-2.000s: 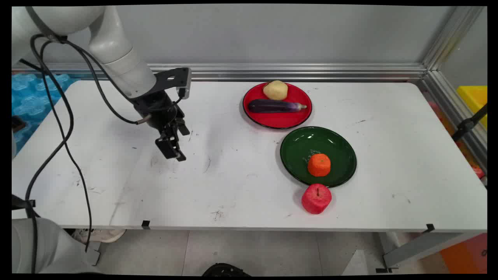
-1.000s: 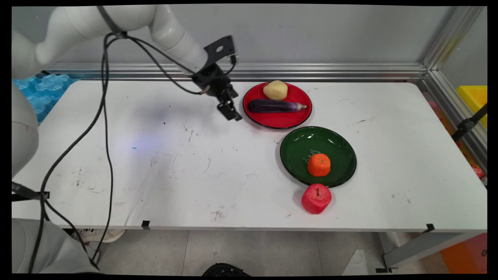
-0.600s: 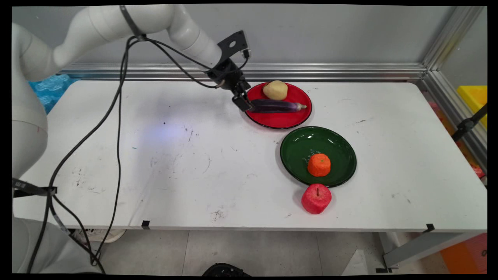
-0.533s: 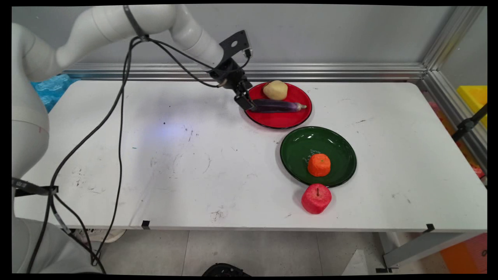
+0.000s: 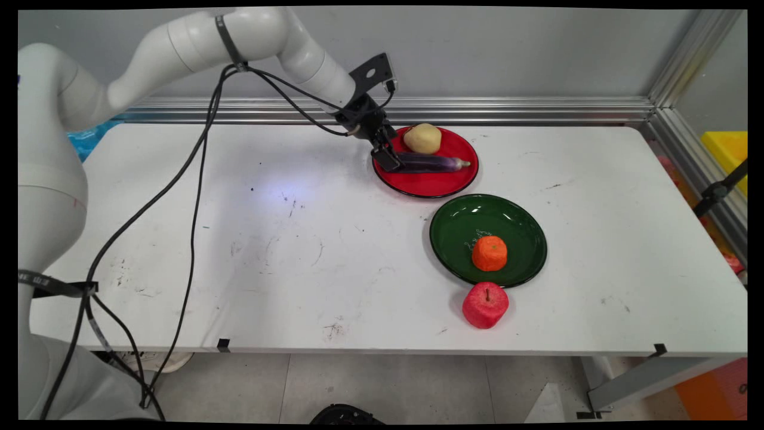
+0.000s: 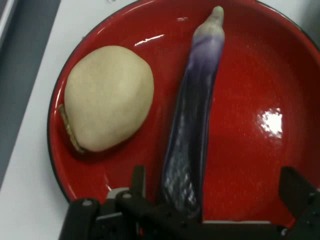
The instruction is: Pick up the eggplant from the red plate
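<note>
The long white table (image 5: pixel 239 239) is scuffed with dark marks across its middle. Toward its far side sits a round red plate (image 5: pixel 427 185) (image 6: pixel 250 150), and just in front of it, a little to the right, a round dark green plate (image 5: pixel 519 227); their rims lie just beside each other. The white arm reaches in from the upper left with black cables hanging off it, and its black two-finger gripper (image 5: pixel 388 160) (image 6: pixel 215 200) is down at the red plate's left edge. From the hand view the claw stands wide, one finger (image 6: pixel 137 182) on either side of the thick end of a long, slim purple eggplant (image 5: pixel 427 162) (image 6: pixel 192 125) that lies across the red plate; I cannot tell whether either finger touches it. A pale yellowish, rounded potato (image 5: pixel 422 138) (image 6: pixel 107 97) rests on the same plate, just behind the eggplant. A small orange fruit (image 5: pixel 489 253) sits on the green plate near its front rim. A red apple (image 5: pixel 485 305) stands on the bare table, just beside that rim.
</note>
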Motion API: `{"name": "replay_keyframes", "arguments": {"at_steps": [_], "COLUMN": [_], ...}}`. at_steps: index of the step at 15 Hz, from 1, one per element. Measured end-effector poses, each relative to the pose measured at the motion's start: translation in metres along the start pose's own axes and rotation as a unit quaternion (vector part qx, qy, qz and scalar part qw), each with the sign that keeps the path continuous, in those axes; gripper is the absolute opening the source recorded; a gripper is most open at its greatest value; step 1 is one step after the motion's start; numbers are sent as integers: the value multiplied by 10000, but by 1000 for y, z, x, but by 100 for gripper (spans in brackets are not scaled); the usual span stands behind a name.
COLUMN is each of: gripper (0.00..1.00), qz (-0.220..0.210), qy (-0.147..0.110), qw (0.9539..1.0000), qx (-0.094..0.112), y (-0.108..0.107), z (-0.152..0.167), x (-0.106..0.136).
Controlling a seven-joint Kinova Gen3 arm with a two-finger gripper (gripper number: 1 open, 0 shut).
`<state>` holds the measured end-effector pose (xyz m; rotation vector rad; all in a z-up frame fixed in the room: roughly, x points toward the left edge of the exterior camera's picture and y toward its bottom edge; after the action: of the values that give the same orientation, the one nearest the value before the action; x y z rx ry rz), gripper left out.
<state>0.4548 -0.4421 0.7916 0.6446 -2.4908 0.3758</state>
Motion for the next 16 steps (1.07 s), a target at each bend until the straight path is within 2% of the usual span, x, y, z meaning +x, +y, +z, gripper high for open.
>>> {"name": "replay_keyframes", "arguments": {"at_steps": [16], "gripper": [100], "qz": [151], "qy": [133], "qw": [9997], "qx": [-110], "y": [-15], "z": [41], "x": [-3]}}
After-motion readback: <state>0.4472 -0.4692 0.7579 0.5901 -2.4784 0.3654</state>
